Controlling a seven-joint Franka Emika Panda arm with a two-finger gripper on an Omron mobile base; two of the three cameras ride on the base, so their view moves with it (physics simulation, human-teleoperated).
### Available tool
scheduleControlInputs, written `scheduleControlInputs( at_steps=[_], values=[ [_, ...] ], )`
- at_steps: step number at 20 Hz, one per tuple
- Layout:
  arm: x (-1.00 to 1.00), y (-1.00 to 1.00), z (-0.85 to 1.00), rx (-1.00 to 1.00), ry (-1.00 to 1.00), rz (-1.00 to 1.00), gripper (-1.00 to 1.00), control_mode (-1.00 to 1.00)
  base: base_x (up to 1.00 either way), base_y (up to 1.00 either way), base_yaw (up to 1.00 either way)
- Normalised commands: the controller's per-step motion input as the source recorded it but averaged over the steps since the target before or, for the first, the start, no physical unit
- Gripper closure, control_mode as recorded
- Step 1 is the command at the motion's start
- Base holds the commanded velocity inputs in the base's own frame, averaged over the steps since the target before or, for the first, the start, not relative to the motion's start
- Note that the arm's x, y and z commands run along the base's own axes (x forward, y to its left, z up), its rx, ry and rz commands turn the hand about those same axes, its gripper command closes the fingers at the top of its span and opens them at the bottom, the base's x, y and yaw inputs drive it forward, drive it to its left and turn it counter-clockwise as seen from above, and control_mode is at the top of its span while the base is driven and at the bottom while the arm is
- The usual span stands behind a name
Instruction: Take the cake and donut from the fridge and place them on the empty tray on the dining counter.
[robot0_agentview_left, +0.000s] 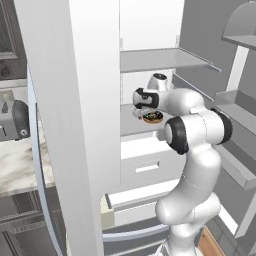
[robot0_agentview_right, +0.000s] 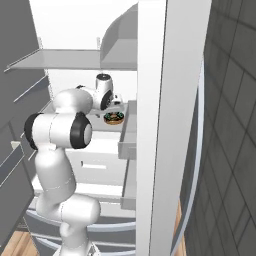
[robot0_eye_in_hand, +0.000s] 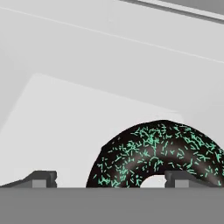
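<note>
Fridge (robot0_agentview_left: 75, 125) doors swung open, white interior exposed; arm reaches inside to the middle shelf (robot0_agentview_left: 131, 122). Donut (robot0_agentview_left: 152, 117) sits on that shelf, dark ring with light speckles, directly under the hand. Left base view: donut seen just below the dark wrist joint, the open left door in the near foreground blocking much of the interior; a toaster (robot0_agentview_left: 14, 119) on the marbled table (robot0_agentview_left: 20, 165) shows left of that door. Right base view: donut (robot0_agentview_right: 114, 118) seen right of the wrist, close to the inner edge of the open right door, whose white slab covers the right half of the shelf; a grey tiled wall (robot0_agentview_right: 232, 125) lies beyond. Hand view: donut (robot0_eye_in_hand: 157, 155) close up, speckles read green; claw (robot0_eye_in_hand: 111, 179) spread apart, its two tips (robot0_eye_in_hand: 41, 178) apart, left tip on bare shelf beside the ring, right tip in front of the ring's near right part; contact cannot be judged. Upper shelf (robot0_agentview_left: 162, 59) overhangs the hand. Drawers (robot0_agentview_left: 147, 167) lie below the middle shelf. Door bins at right in the left base view.
</note>
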Motion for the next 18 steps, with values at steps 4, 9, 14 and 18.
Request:
scheduleControlInputs(
  at_steps=[4,9,14,18],
  values=[
    [0.4,0.0,-0.29,0.0,0.0,0.03,-1.0,-1.0,0.0,0.0,0.0],
    [0.0,-0.07,-0.17,0.0,0.0,0.0,-1.0,-1.0,0.0,0.0,0.0],
    [-0.3,-0.18,-0.09,0.0,0.0,0.0,-1.0,-1.0,0.0,0.0,0.0],
    [-0.19,-0.13,-0.14,0.0,0.0,0.0,-1.0,-1.0,0.0,0.0,0.0]
  ],
)
